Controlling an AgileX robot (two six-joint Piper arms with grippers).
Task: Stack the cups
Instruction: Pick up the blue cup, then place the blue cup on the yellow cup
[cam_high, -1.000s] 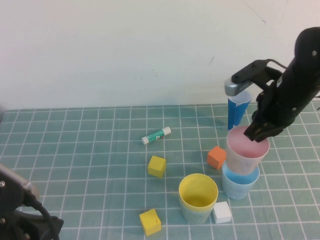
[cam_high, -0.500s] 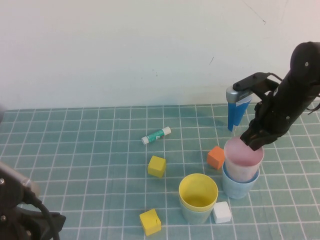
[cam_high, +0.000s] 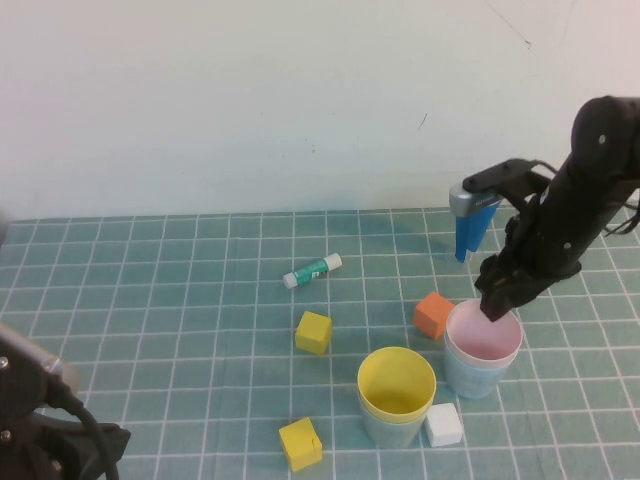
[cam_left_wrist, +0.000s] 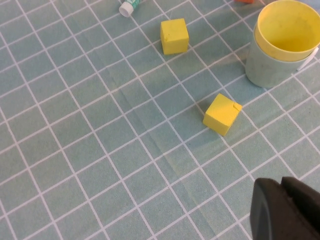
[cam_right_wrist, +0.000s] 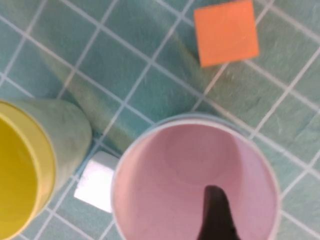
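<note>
Two nested pairs of cups stand on a teal mat (cam_high: 150, 300) ruled in white squares, backed by a plain pale wall (cam_high: 250, 100). The pink cup (cam_high: 483, 334) sits deep inside the light blue cup (cam_high: 478, 376) at the right; the yellow cup (cam_high: 396, 381) sits inside the green cup (cam_high: 392, 430) just to their left and nearer the robot.

Around them lie an orange cube (cam_high: 433, 314) touching or just beside the blue cup's far side, a white cube (cam_high: 443, 424) between the two stacks, two yellow cubes (cam_high: 313, 332) and a glue stick (cam_high: 312, 270) farther left. A dark-blue paper cone (cam_high: 470, 228) stands near the wall, partly hidden behind the right arm.

The right gripper (cam_high: 497, 300) hangs over the pink cup's far rim; the right wrist view shows one dark finger (cam_right_wrist: 216, 212) inside the cup, touching no wall, so the fingers look released. The left gripper (cam_left_wrist: 285, 210) is parked high at the near left, fingers pressed together, seen in the high view and in its wrist view.
</note>
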